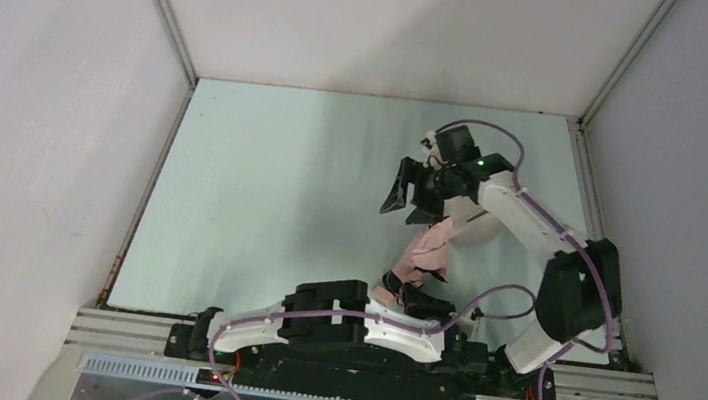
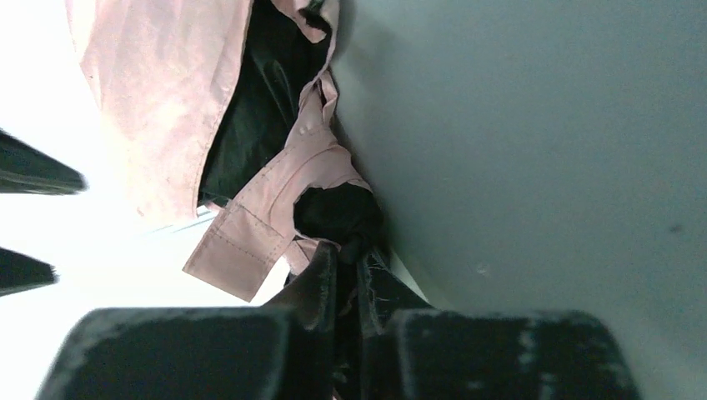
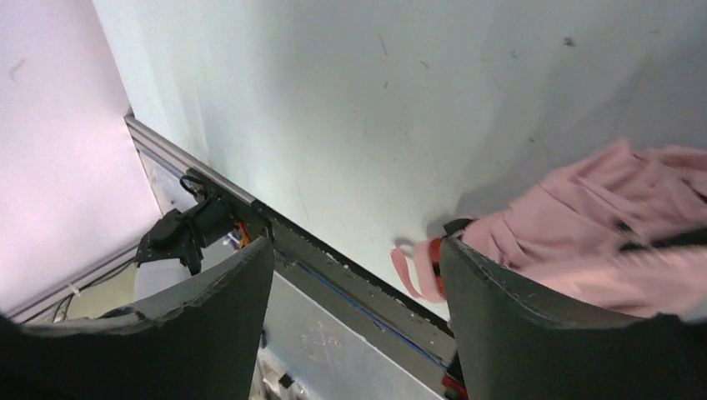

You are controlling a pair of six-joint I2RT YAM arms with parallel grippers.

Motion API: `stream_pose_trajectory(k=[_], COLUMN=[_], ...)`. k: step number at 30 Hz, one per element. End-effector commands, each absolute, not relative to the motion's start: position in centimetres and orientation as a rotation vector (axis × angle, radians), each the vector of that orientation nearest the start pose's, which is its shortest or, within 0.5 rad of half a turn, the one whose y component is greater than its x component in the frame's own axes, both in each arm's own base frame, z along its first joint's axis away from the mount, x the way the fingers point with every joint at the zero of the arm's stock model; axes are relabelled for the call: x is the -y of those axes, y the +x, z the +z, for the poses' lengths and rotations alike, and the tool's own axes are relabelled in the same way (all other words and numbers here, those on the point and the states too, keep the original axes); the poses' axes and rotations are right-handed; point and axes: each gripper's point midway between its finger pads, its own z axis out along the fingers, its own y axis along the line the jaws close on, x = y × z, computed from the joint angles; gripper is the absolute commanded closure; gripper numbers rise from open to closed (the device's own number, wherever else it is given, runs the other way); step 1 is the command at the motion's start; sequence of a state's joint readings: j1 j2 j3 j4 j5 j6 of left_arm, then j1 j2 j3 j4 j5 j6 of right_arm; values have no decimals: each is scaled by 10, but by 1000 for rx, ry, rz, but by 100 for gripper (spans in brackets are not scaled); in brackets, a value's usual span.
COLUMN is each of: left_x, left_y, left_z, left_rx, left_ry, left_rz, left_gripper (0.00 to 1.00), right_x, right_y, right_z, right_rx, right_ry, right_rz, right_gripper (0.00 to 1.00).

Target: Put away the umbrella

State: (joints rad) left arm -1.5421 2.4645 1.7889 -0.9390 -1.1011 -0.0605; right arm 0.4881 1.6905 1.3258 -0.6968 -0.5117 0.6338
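Observation:
The umbrella (image 1: 428,249), a crumpled bundle of pale salmon-pink fabric, lies on the pale green table (image 1: 279,202) right of centre. My left gripper (image 1: 407,295) sits at its near end. In the left wrist view this gripper (image 2: 348,254) is shut on a dark part of the umbrella, beside a stitched pink fabric tab (image 2: 246,237). My right gripper (image 1: 409,191) hovers open over the far end with nothing between its fingers. In the right wrist view this gripper (image 3: 357,246) frames the table's near edge; the umbrella (image 3: 600,225) and its small pink handle (image 3: 425,268) with a strap lie by the right finger.
A pale oblong case (image 1: 475,230) lies just right of the umbrella, partly under the right arm. Lilac walls close in the table on three sides. A metal rail (image 1: 145,322) runs along the near edge, by the arm bases.

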Motion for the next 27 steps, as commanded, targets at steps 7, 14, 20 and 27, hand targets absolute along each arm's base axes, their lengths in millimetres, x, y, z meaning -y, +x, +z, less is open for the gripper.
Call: stream_pose_trajectory(k=[7,14,20,27], left_x=[397,391,390,381], left_y=[166,159,155,169], left_z=[47,104,116,102], left_rx=[-1963,-1970,-1993,-2045], left_ry=[1265,1164,1129,1045], left_rz=[544,433,358,353], left_gripper=[50,38,42,44], right_x=[-195,-175,-169,-151], right_y=[280,276,268,256], right_z=[174,181,169,147], right_rx=[-2675,-2575,-2584,-2608], right_ry=[89,120,131,188], right_rz=[853,858,875,854], right_gripper=[20,20,21,24])
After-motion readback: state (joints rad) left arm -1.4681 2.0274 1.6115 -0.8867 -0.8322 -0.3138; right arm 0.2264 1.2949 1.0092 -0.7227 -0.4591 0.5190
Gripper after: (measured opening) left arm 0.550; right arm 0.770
